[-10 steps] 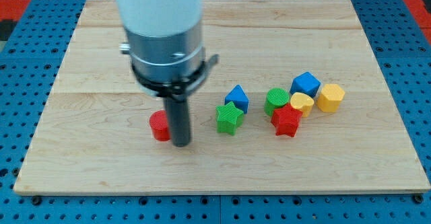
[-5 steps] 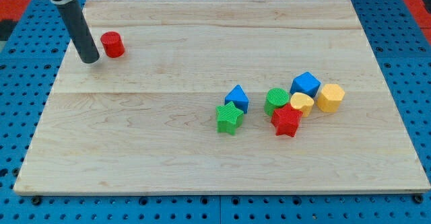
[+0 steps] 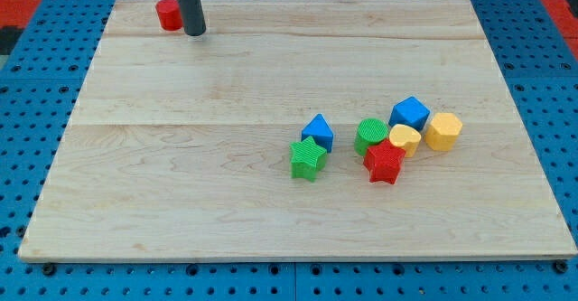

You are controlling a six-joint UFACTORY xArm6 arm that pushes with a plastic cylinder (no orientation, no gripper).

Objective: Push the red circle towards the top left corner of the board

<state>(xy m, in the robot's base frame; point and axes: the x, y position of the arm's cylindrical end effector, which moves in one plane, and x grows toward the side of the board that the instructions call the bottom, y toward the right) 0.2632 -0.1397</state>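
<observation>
Small red circle block (image 3: 168, 14) near top-left corner of pale wooden worktop (image 3: 226, 192); my tip (image 3: 195, 32) just right of it.
No jaws on this tool, a plain rod. Risk: pushing further left could slide circle off worktop edge.

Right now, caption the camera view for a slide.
My tip beside the red circle near the board's top left corner; other blocks clustered right.

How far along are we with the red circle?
Mostly done: the red circle sits at the board's top edge near the top left corner. In hand: my tip is just right of it. Left: at most a small nudge further left.
</observation>
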